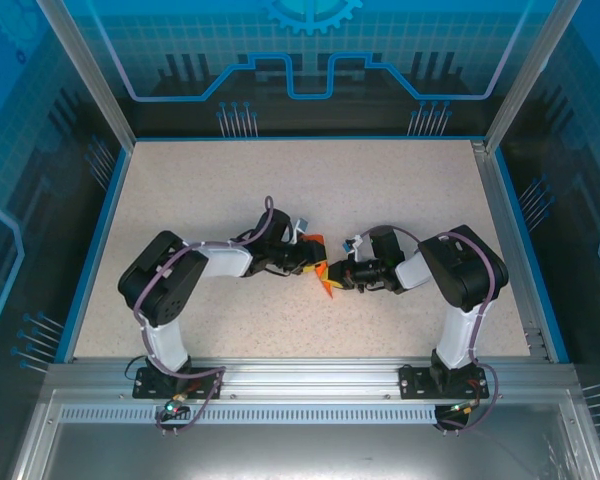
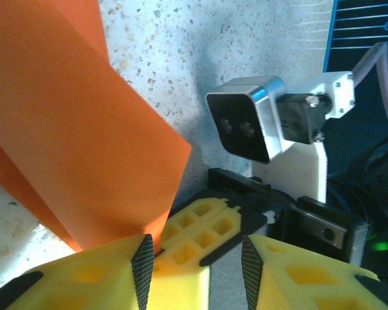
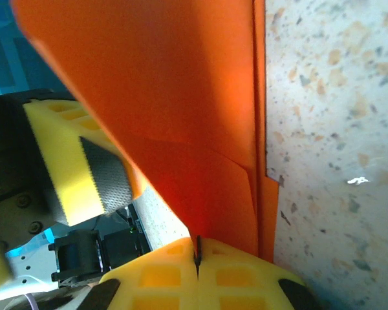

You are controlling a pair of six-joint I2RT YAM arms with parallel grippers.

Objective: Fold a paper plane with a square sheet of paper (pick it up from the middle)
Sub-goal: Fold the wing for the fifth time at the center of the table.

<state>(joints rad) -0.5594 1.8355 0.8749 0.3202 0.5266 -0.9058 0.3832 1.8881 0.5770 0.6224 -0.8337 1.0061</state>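
The far half of the worktop lies bare, as do the strips along its left and right edges; a hand could pass there freely. The middle is crowded. The left arm and right arm fold inward and meet, with the orange paper between them. The right gripper, pinched on the paper, has its fingers close beside the left gripper, whose fingers stand parted. The right wrist camera sits close beyond. Blue side walls box the worktop in.
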